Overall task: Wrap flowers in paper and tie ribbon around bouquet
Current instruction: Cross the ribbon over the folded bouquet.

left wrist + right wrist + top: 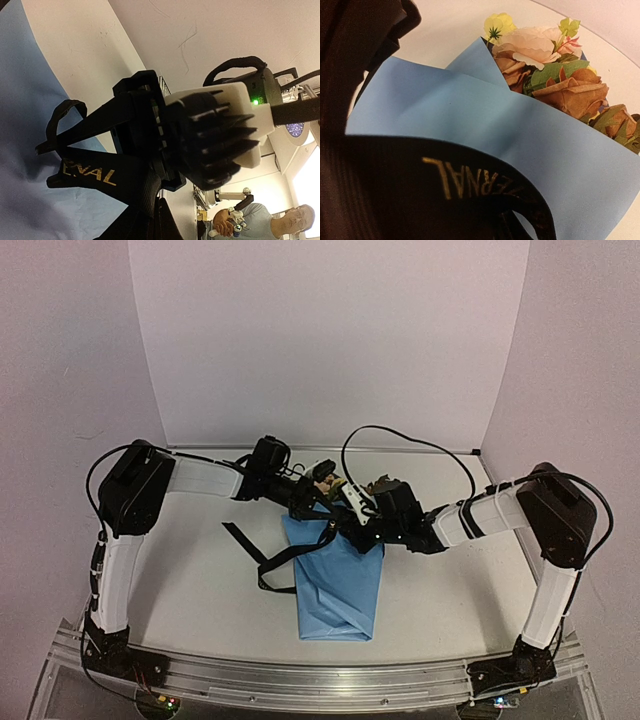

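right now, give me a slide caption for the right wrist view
Black lettered ribbon curves in front of blue paper wrapped around flowers

A white counter (200, 590) carries an aluminium rail (320, 675) along its near edge. A white panel (330, 340) stands at the far side, between pale lilac walls on the left (60, 360) and right (590, 360). Lighting is even and soft. Beyond, a person (250, 222) in pale blue stands in a bright room.
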`<move>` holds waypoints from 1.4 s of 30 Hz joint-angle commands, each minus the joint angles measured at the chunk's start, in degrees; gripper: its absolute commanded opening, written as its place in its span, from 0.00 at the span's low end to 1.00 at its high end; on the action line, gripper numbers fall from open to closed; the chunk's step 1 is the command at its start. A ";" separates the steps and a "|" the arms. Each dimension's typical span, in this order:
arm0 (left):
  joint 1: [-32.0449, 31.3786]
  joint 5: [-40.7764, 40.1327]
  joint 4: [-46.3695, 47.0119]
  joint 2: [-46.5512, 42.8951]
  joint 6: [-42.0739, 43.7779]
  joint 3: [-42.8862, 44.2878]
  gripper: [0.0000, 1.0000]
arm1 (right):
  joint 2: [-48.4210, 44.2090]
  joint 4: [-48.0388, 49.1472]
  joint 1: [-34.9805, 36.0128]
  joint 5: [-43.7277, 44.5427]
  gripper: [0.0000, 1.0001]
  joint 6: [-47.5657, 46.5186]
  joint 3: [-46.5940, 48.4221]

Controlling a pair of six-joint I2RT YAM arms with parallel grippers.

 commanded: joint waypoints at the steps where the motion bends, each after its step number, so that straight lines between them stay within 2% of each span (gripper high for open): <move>1: 0.63 -1.40 2.44 -0.50 -0.51 -0.28 0.00 | -2.89 1.98 0.32 2.10 0.05 1.19 -1.17; 3: 0.87 -2.86 2.33 -0.50 -0.55 -0.32 0.00 | -4.54 1.69 0.32 1.20 0.00 2.51 -2.41; 8: 1.40 -5.68 2.56 -1.03 -1.62 -0.68 0.01 | -11.64 -5.36 0.32 -1.67 0.00 9.42 -5.32; 11: 1.42 -8.49 -0.59 -1.63 0.30 -0.64 0.06 | -16.47 -18.58 0.32 -3.79 0.00 12.36 -4.15; 16: 1.43 -12.93 -4.35 -4.14 3.26 -2.16 0.19 | -22.09 -39.64 0.27 -0.84 0.00 12.98 -1.67; 19: 1.42 -15.83 -4.71 -7.16 3.77 -4.85 0.31 | -23.82 -51.72 0.23 2.75 0.00 12.13 0.85; 22: 1.37 -19.05 -3.89 -11.58 3.13 -8.68 0.45 | -24.46 -59.25 0.18 5.38 0.00 11.92 2.20; 25: 1.39 -23.76 -4.54 -17.16 2.91 -12.27 0.54 | -24.39 -62.89 -0.02 7.35 0.00 11.91 2.33; 28: 1.48 -33.09 -7.81 -22.90 1.43 -16.56 0.60 | -23.50 -64.50 -0.55 8.96 0.00 12.94 2.54; 34: 1.60 -61.60 -23.38 -33.38 -8.34 -24.72 0.64 | -20.55 -64.66 -1.24 7.91 0.00 14.98 3.80; 37: 1.59 -63.16 -27.14 -34.74 -14.43 -27.64 0.65 | -19.84 -64.30 -1.26 7.13 0.00 15.38 4.01; 42: 1.04 -58.83 -27.95 -33.20 -24.30 -30.97 0.65 | -19.06 -62.70 -1.28 4.58 0.00 16.76 4.15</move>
